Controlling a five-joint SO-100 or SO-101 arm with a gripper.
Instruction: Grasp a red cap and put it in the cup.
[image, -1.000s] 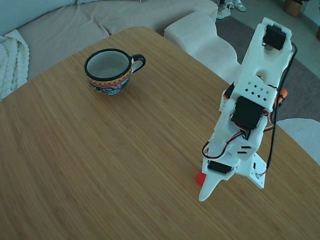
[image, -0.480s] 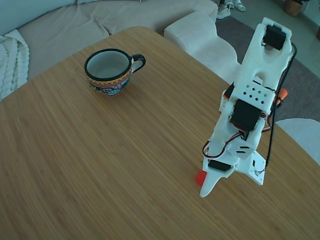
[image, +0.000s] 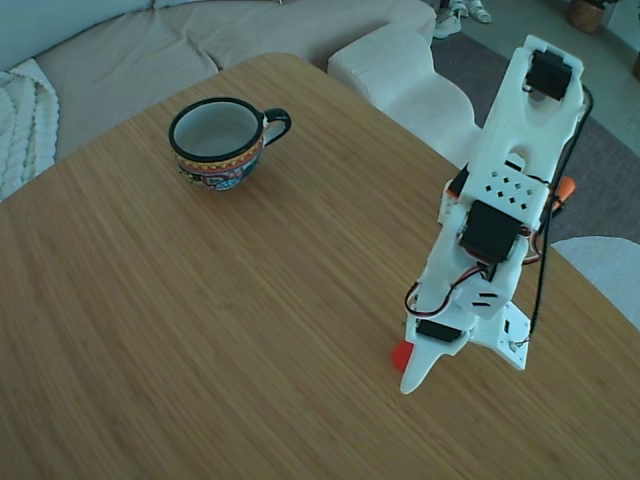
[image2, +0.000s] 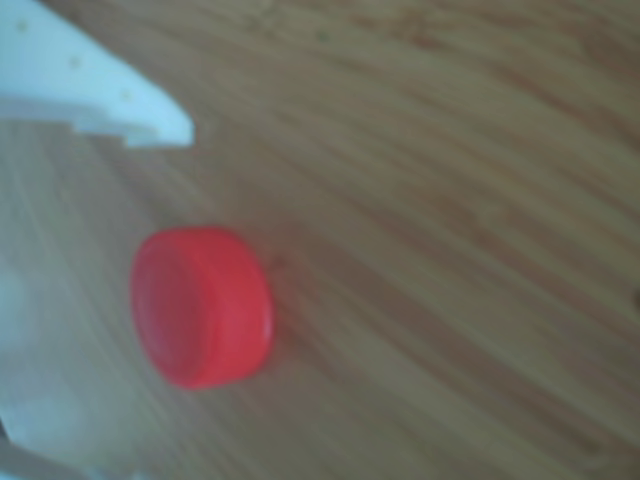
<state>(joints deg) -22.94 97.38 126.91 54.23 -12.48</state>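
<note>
Bamboo-grained table top (image: 200, 330), light brown, carrying one arm, one cap and one mug.

Item: gripper (image: 412, 372), one, white plastic, at the lower end of the arm (image: 500, 200), pointed down with its tip at or just above the wood in the fixed view. In the other view one white finger (image2: 95, 90) enters from the upper left, and a blurred pale shape, probably the second finger, fills the lower left corner. The jaws stand apart, wider than the cap, which lies in the gap between them; the upper finger is clear of the cap. Whether the lower pale shape touches the cap cannot be told, as that corner is out of focus. Nothing is lifted or clamped.

Item: red cap (image2: 200, 305), one, small, round, bright red plastic. It rests on the table in the other view; in the fixed view only a sliver of it (image: 401, 356) shows at the left edge of the gripper tip, the rest hidden behind the white finger.

Item: cup (image: 218, 143), one, squat ceramic mug, black rim and handle, pale inside, patterned colour band outside. It stands upright at the far left part of the table in the fixed view, handle turned to the right, well apart from the cap and arm. Its interior holds nothing visible.

Surroundings: a beige sofa (image: 150, 45) beyond the far table edge; an orange clamp handle (image: 567, 187) behind the arm.
</note>
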